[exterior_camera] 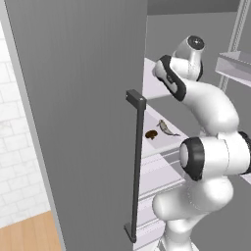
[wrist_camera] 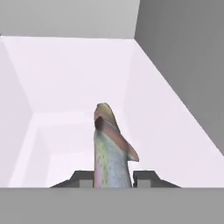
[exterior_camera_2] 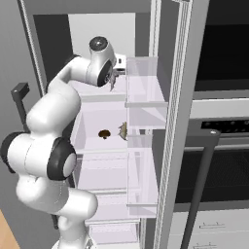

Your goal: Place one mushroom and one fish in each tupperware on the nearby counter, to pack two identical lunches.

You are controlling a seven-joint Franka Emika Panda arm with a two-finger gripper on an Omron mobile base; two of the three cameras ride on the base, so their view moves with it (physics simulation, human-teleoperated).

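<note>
Setting: open fridge [exterior_camera_2: 112,131] with pale shelves inside; oven front [exterior_camera_2: 219,160] just to its right in the right base view.
Fridge door: grey door [exterior_camera: 83,122] swung open, filling the left of the left base view; dark vertical handle [exterior_camera: 136,166] on its edge.
Middle shelf: shelf [exterior_camera_2: 92,141] holds one brown mushroom [exterior_camera_2: 104,134] and one fish [exterior_camera_2: 122,130], lying near each other, not touching. Same pair in the left base view, mushroom [exterior_camera: 151,134] left of the fish [exterior_camera: 166,128].
Door bins: clear bins [exterior_camera_2: 146,82] on the inner side of the right door, beside the shelves; contents cannot be told.
Upper shelf: arm reaches in above the middle shelf; forearm and wrist cover most of the opening at that height.
Gripper: gripper [wrist_camera: 113,179] has its fingers nearly closed, clamped on a second fish.
Held fish: second fish [wrist_camera: 110,148] sits between the two fingertips [wrist_camera: 144,177], body pointing away from the hand into the compartment, speckled grey-green with a pinkish stripe. In the right base view it hangs below the hand [exterior_camera_2: 113,80], clear of the shelf.
Compartment: pale walls and floor around the held fish.
</note>
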